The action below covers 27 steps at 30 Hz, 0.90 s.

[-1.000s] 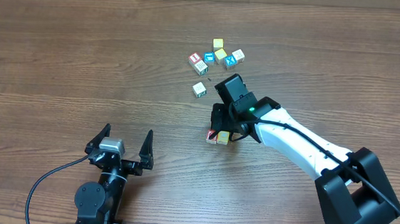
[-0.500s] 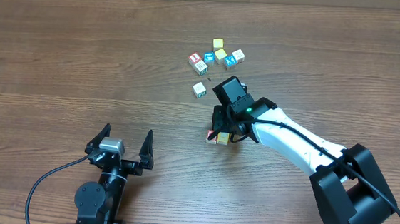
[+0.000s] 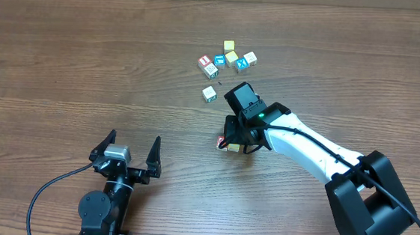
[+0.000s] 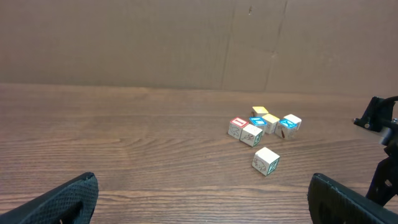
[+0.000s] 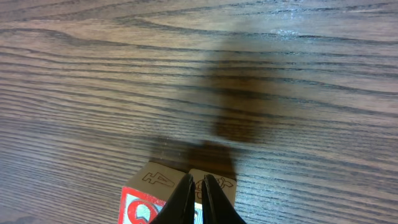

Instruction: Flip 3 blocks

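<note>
Two pale wooden blocks lie side by side under my right gripper point(image 5: 198, 182). The left block point(image 5: 155, 179) shows a tan side with an outlined letter and a white top with red print. The right block point(image 5: 222, 185) shows a tan side with an outlined drawing. My right gripper's fingers are shut, tips together over the seam between the pair, with nothing between them. From overhead the pair point(image 3: 225, 143) peeks out from under the right gripper point(image 3: 237, 140). A third whitish block point(image 3: 209, 93) point(image 4: 266, 160) lies alone beyond them. My left gripper point(image 3: 131, 147) point(image 4: 202, 202) stands open near the front edge, far from all the blocks.
A cluster of several cubes point(image 3: 228, 59) point(image 4: 264, 124) with yellow, blue-printed and red-printed faces lies behind the lone block. A brown cardboard wall point(image 4: 186, 37) closes the far side of the wooden table point(image 3: 86, 70). The right arm point(image 3: 320, 152) stretches in from the front right.
The right wrist has shifted slightly toward the front of the table over the pair of blocks. The blocks and the left arm have not moved.
</note>
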Tool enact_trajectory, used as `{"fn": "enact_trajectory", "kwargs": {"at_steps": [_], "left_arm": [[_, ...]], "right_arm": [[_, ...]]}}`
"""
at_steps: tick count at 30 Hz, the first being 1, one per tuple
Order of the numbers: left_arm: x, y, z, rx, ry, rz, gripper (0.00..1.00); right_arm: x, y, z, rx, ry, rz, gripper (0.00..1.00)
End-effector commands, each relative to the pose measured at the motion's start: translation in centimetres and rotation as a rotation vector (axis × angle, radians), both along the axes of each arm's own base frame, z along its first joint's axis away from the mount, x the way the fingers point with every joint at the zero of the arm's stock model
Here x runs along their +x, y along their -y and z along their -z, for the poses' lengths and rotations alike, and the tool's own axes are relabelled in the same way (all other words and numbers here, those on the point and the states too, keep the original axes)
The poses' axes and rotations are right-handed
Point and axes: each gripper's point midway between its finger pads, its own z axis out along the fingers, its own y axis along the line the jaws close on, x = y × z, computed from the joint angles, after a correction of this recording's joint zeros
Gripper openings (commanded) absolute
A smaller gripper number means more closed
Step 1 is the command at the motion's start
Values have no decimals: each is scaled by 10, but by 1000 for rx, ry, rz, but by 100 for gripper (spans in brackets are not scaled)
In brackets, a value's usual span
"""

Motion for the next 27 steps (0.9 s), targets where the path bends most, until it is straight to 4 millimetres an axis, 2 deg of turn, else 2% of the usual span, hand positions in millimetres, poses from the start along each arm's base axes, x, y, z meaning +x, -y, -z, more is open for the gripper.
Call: {"fn": "enact_trajectory", "kwargs": {"at_steps": [1,14,18,20,22,24,27], "left_arm": [[0,2,1,22,5,11,100],[0,2,1,22,5,11,100],[0,2,1,22,5,11,100],[0,2,1,22,5,11,100],[0,2,1,22,5,11,100],[0,2,0,22,5,11,100],[0,2,1,22,5,11,100]], "right_arm": [[-4,-3,3,5,-14,-11,8],[-10,-9,2,43,-42,-26,8],[-5,-12,0,54,-24,-27,9],[6,-13,-4,66,16,-20,11],[22,-3,-10,43,57,18,12],[39,13,-19,16,81,70,13],[68,46,-37,1,98,130,24]]}}
